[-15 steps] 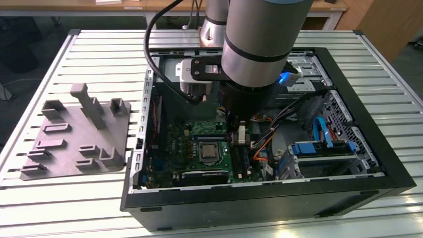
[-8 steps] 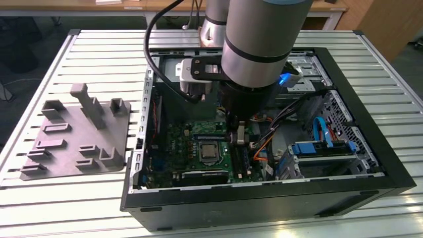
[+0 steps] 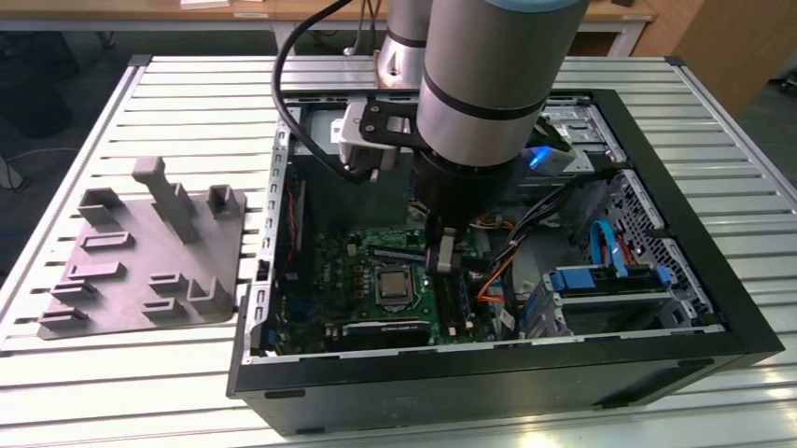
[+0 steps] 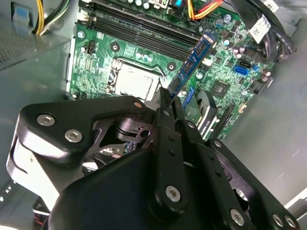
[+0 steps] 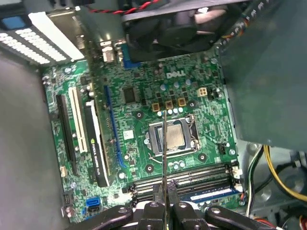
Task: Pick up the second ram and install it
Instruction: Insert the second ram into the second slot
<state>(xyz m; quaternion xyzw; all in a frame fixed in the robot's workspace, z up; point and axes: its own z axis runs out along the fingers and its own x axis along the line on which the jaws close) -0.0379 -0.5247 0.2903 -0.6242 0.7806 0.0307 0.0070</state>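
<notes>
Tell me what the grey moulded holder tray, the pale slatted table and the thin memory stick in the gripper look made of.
Grey moulded holder tray: probably plastic, matte; uniform dull grey, no glint.
Pale slatted table: likely aluminium, satin; silvery ribbed slats.
Thin memory stick, the second ram, clamped in the gripper: circuit-board laminate, bluish, carrying dark chips.

A robotics lab with the look of an assembly workshop, as I see it from my remote station: the industrial arm [image 3: 486, 93] I drive stands with its end effector [image 3: 442, 264] inside an open desktop computer case [image 3: 498, 387], the green motherboard [image 5: 144, 110] laid bare. The case sits on a slatted aluminium bench [image 3: 149, 373] beside a grey moulded parts holder [image 3: 137, 271]. Pale wooden desks [image 3: 200, 11] line the room behind.
</notes>
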